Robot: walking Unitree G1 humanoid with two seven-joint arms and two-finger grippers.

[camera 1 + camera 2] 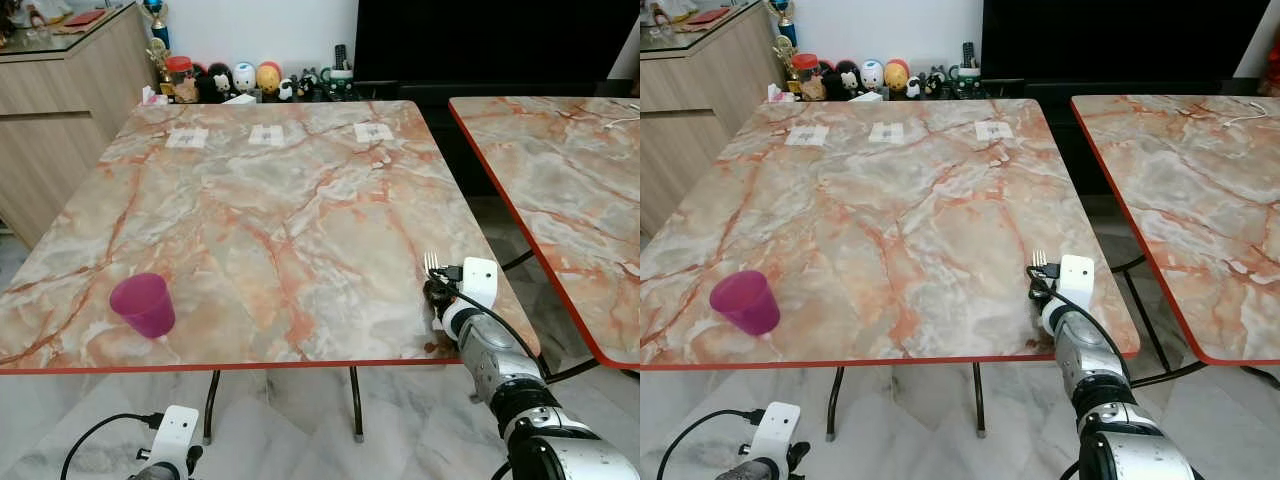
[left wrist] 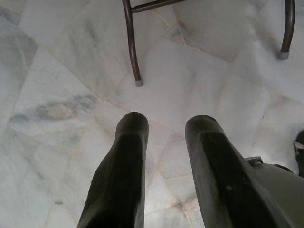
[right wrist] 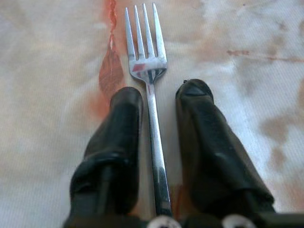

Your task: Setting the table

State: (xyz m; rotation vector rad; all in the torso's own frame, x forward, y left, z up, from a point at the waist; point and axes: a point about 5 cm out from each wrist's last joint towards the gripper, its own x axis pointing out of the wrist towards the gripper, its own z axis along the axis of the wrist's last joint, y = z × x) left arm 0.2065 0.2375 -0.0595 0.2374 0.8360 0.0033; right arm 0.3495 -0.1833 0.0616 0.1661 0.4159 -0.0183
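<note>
I see my right gripper (image 3: 159,95) low at the lower right of the table (image 1: 300,200), fingers a little apart around a fork (image 3: 149,71) — gripped or loose, I cannot tell. A pink cup (image 1: 143,304) sits lower left. No plate yet — much is left. My left gripper (image 2: 164,128) hangs open over the floor.

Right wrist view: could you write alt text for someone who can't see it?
A silver fork lies between the two black fingers of the robot's right gripper, tines pointing away, over a marble-patterned table with orange veins. Visible gaps separate the handle from both fingers.
</note>
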